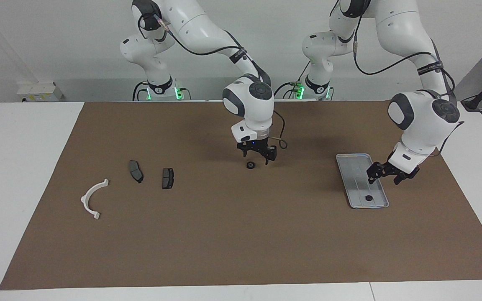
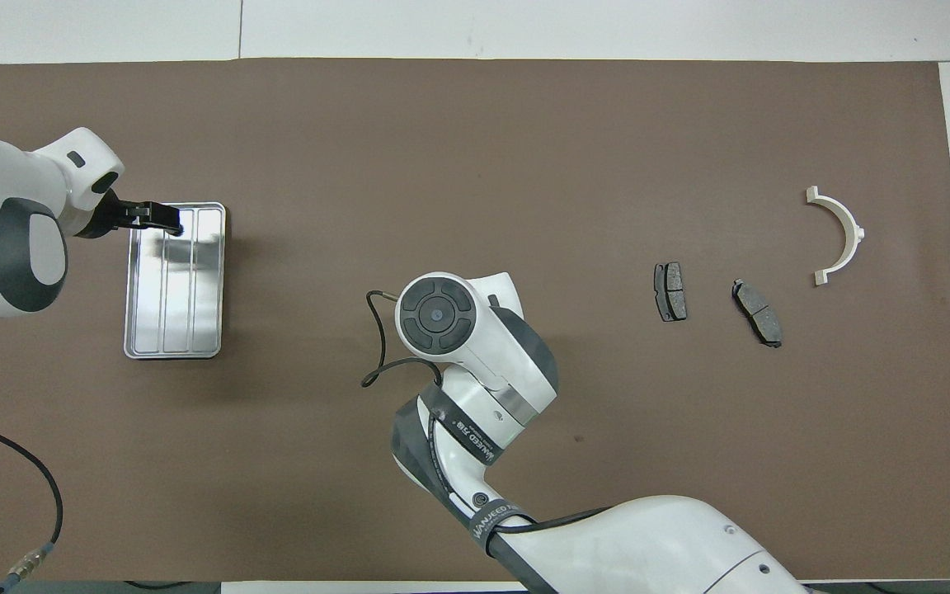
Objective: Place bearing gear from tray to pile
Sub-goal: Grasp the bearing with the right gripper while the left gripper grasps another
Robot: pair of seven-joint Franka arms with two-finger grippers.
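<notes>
Facing view: a small dark gear (image 1: 250,165) is seen on the mat mid-bench, just under the right end effector (image 1: 258,155), fingers apart, nothing held. Another gear (image 1: 367,197) sits in the tray (image 1: 349,184), near the open, empty left end effector (image 1: 385,173). Overhead view: the pile's brake pads (image 2: 670,291) are found toward the right arm's end.

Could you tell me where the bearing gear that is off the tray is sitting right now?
In the facing view, the bearing gear lies on the brown mat mid-table, just under the right gripper.
</notes>
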